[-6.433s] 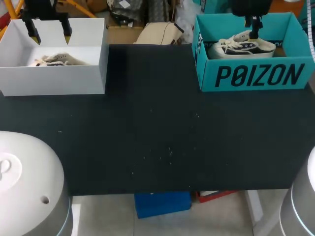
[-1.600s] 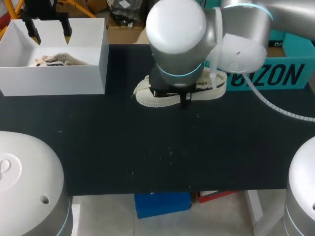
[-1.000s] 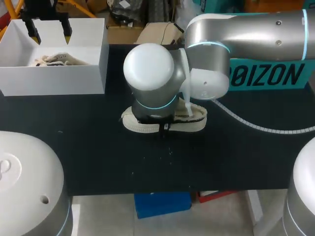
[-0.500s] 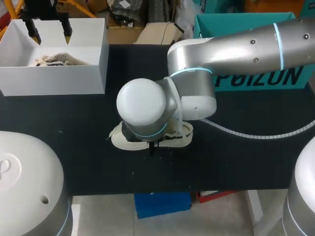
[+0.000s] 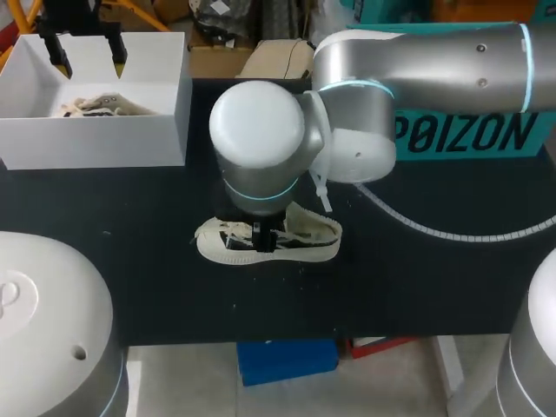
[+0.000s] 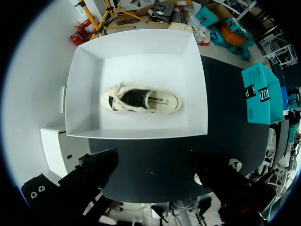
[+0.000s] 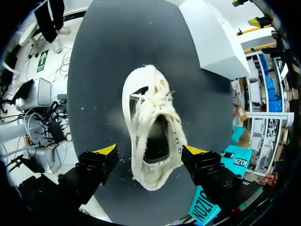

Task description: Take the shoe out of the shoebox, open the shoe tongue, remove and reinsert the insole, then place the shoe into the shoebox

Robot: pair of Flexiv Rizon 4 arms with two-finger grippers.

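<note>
We are lifting our right gripper [image 7: 149, 150] away from the shoe [image 7: 153, 127], which is now lying on its sole on the black table [image 5: 417, 278] directly beneath the hand. Its heel is sitting between our two yellow-tipped fingers and its toe is pointing out ahead of them. The fingers are standing apart, one on each side of the heel, and as far as we can judge neither is touching the shoe, so it is lying free.

That is what has just changed. A few seconds ago the shoe was still inside the teal shoebox [image 5: 469, 135] with this gripper on it. Since then the right arm [image 5: 417, 61] has been carrying it across the table, and half a second ago the wrist was still pressing low over it. Now the wrist is sitting higher and more of the shoe is showing under it.

We are reading this as the first step being finished: the shoe is out of its box, which is now standing well behind the hand. The laces are bunching over the tongue just ahead of our fingers, so we are expecting the tongue to come next.

Our left gripper [image 5: 89, 61] has been hovering unmoved, fingers apart, above the white box [image 6: 136, 127], with a second shoe [image 6: 141, 100] lying below and ahead of it.
</note>
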